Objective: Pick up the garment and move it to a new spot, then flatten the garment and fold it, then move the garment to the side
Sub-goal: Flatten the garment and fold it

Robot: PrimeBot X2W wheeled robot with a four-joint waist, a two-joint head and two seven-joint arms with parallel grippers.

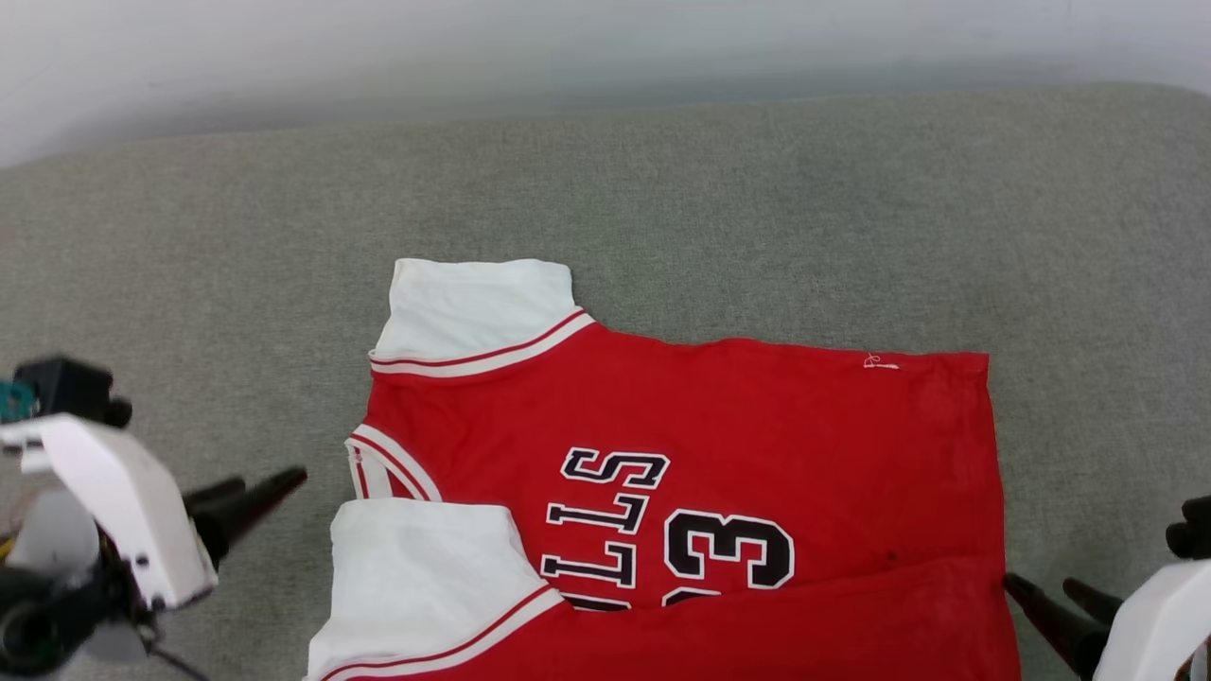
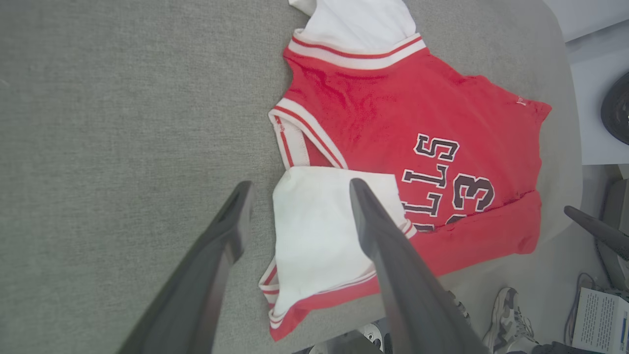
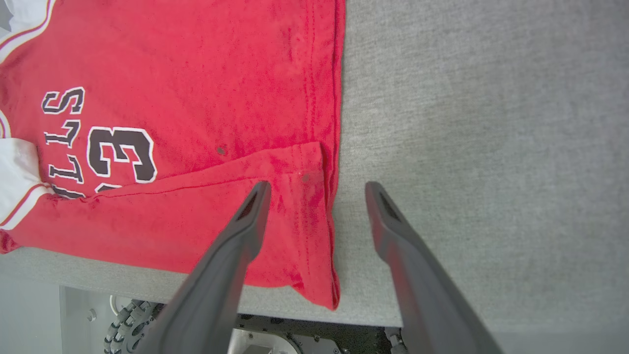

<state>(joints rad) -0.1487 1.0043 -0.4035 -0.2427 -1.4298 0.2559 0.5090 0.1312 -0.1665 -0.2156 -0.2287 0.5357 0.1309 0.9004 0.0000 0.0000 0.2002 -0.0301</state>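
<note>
Bright, even overhead lighting; no glare recorded.
Only faint, soft shadows are noted along the shirt (image 1: 738, 426) edges. The near fingers (image 3: 223, 275) are rendered blurred, and wide-angle bending is observed at wrist-view borders.

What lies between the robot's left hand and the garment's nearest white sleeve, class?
Only bare grey surface lies between the left hand and the garment; the head view shows this gap.
</note>
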